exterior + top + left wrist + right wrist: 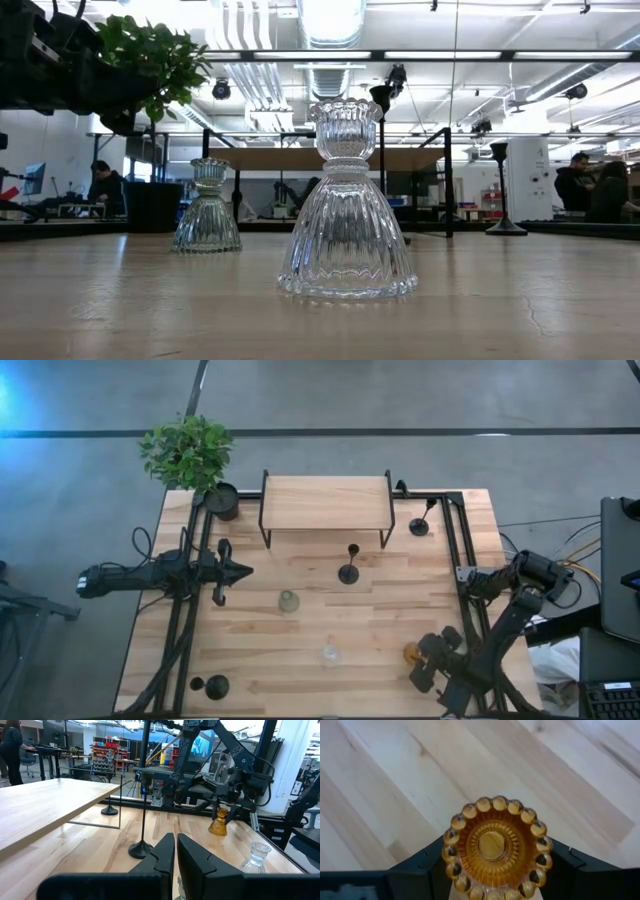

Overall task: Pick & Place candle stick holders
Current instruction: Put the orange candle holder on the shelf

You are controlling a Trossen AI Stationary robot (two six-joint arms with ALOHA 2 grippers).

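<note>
Right wrist view: my right gripper (pixel 495 870) has its fingers on either side of the amber glass holder (pixel 496 847), close against its scalloped rim; whether they press it yet I cannot tell. High view places this holder (pixel 411 654) near the front right of the table (pixel 380 620), with the right arm reaching in from the right edge. My left gripper (pixel 242 571) hovers over the left-middle of the table, fingers (pixel 160 857) clenched together on nothing. Clear glass holder (pixel 329 656) stands front centre; olive-green glass holder (pixel 288 601) sits between it and the left gripper. One slim black holder (pixel 349 568) stands just in front of the wooden riser shelf (pixel 325 502), a second (pixel 420 525) to the shelf's right, a third (pixel 209 685) stands at the front left corner. Potted plant (pixel 190 455) at the back left.
</note>
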